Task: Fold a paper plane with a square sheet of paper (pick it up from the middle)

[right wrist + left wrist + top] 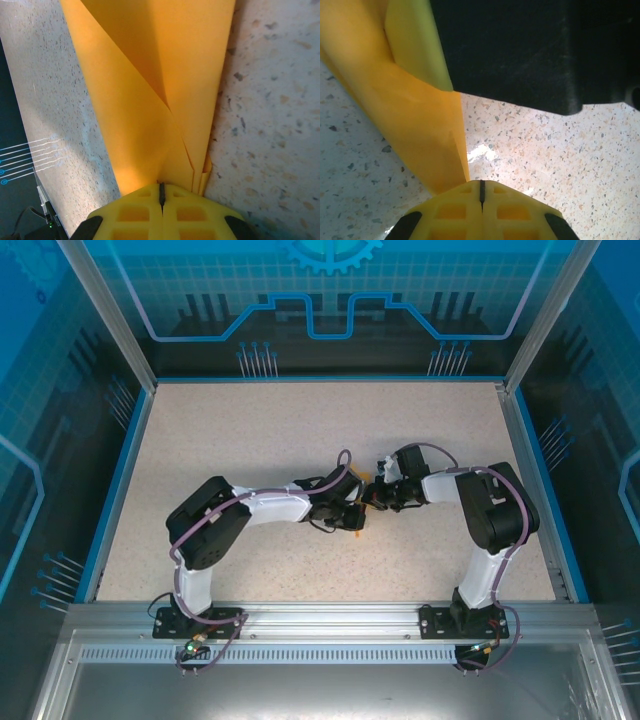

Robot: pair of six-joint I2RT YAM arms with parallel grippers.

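The square sheet of paper (150, 75) is bright orange and folded into a long creased shape with layered flaps. Its narrow end runs into my right gripper (161, 192), whose yellow jaws are shut on it. In the left wrist view the same paper (415, 135) slants down from upper left to my left gripper (481, 192). That gripper's jaws are shut, with the paper's lower end going in just left of their seam. The right gripper's yellow finger (415, 45) and black body (530, 50) hang above. From the top, left gripper (356, 514) and right gripper (377, 494) meet mid-table, hiding most of the paper.
The speckled beige table (300, 430) has a raised blue rim (118, 490) on the left, back and right. A metal rail (320, 615) with both arm bases runs along the near edge. Both forearms reach inward toward the centre.
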